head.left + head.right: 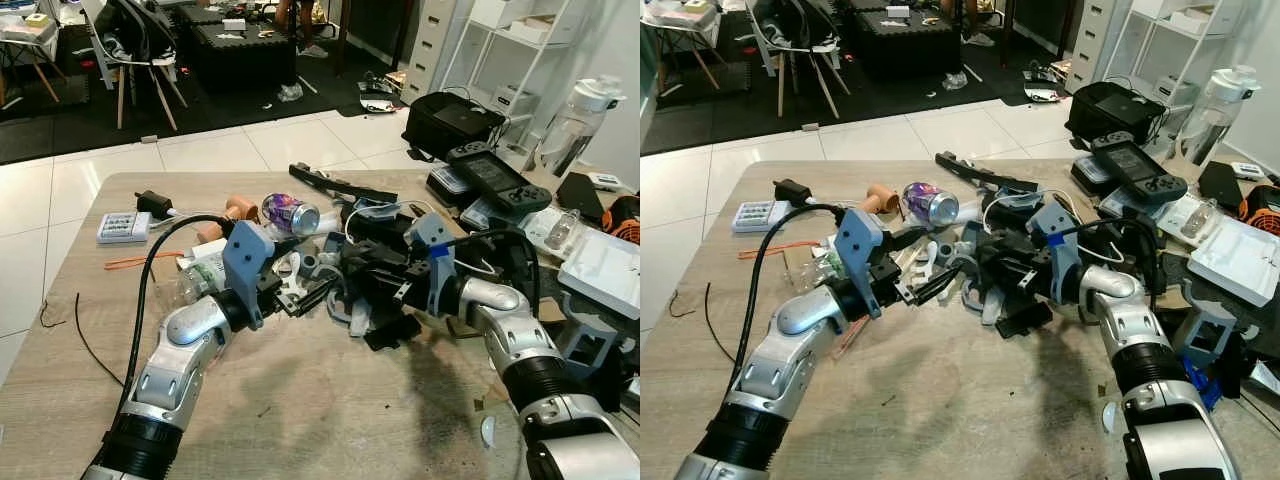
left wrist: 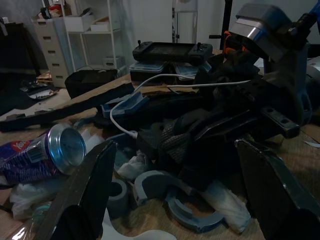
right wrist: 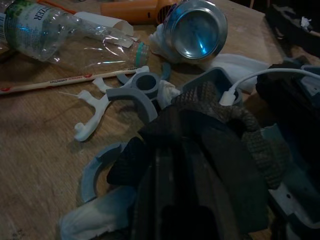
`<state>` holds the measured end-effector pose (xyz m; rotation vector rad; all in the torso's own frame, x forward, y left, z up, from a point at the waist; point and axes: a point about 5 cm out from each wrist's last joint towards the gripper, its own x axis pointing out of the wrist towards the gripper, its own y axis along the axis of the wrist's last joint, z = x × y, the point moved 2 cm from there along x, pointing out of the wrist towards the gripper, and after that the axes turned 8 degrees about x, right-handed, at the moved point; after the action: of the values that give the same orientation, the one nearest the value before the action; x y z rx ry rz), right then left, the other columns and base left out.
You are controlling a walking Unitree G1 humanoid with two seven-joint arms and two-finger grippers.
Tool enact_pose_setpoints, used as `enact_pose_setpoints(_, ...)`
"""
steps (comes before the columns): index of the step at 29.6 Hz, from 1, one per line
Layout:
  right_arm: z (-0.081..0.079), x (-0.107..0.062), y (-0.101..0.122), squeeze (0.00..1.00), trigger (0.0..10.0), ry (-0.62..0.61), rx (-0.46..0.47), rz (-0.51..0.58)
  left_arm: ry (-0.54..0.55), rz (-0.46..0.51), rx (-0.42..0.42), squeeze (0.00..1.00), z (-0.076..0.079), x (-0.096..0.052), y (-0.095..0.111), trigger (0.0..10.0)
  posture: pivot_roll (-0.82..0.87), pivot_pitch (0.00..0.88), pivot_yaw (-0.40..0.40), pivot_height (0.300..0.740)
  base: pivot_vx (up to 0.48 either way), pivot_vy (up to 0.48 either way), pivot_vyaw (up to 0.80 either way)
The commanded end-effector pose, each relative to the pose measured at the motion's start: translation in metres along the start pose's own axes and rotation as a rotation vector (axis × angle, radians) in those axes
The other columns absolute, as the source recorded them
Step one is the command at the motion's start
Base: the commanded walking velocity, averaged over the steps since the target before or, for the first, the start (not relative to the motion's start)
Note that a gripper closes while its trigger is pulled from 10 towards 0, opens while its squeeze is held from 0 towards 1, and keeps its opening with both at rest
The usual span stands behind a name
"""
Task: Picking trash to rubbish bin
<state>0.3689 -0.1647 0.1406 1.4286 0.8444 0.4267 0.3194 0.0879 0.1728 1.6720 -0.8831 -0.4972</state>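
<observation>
The left gripper (image 1: 300, 292) is reaching low over the wooden table (image 1: 300, 420) with its two black fingers (image 2: 82, 195) spread wide and holding nothing; between them grey plastic ring pieces (image 2: 150, 187) and a crumpled white tissue (image 2: 132, 166) are lying on the tabletop. At about three o'clock from it, the right gripper (image 1: 372, 285) is pressing into a dark pile of black parts and a mesh-textured cloth (image 3: 235, 130); whether its fingers are apart or together, I cannot tell. A white cable (image 2: 150, 82) is looping over that pile. At roughly twelve o'clock from the left gripper, a purple can (image 1: 290, 213) is lying on its side, silver end showing. At about nine o'clock, a clear plastic bottle (image 3: 60, 37) is lying flat beside an orange-and-white stick (image 3: 60, 81). Farther off at two o'clock, a handheld game console (image 1: 490, 175) is resting on stacked cases.
</observation>
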Motion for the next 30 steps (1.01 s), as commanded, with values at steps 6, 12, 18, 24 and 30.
enact_pose_setpoints(6,-0.003,-0.002,-0.016,0.0,0.0,0.019,0.093,-0.033,-0.017,-0.011,0.012,0.0,0.0,0.001,-0.001,10.0,-0.1,0.09,-0.004,0.74,0.0,0.0,0.0)
enact_pose_setpoints(12,-0.012,0.003,0.026,0.0,0.0,0.081,0.152,0.174,0.008,-0.007,0.008,0.0,-0.005,-0.001,0.0,10.0,-0.1,0.088,-0.004,0.74,0.0,0.0,0.0)
enact_pose_setpoints(18,-0.037,-0.002,0.099,0.0,0.0,0.194,0.08,0.397,0.039,0.003,0.008,0.0,-0.013,-0.003,0.003,10.0,-0.09,0.079,-0.005,0.74,0.0,0.0,0.0)
enact_pose_setpoints(24,-0.035,-0.007,0.125,0.0,10.0,0.067,-0.019,0.5,0.16,0.021,0.007,0.0,-0.028,-0.005,0.008,10.0,-0.09,0.074,-0.008,0.74,0.0,0.0,0.0)
enact_pose_setpoints(30,-0.021,-0.013,0.121,0.0,10.0,-0.203,-0.214,0.515,0.494,-0.056,0.077,0.0,-0.065,-0.018,0.004,10.0,-0.09,0.067,-0.011,0.74,0.0,0.0,0.0)
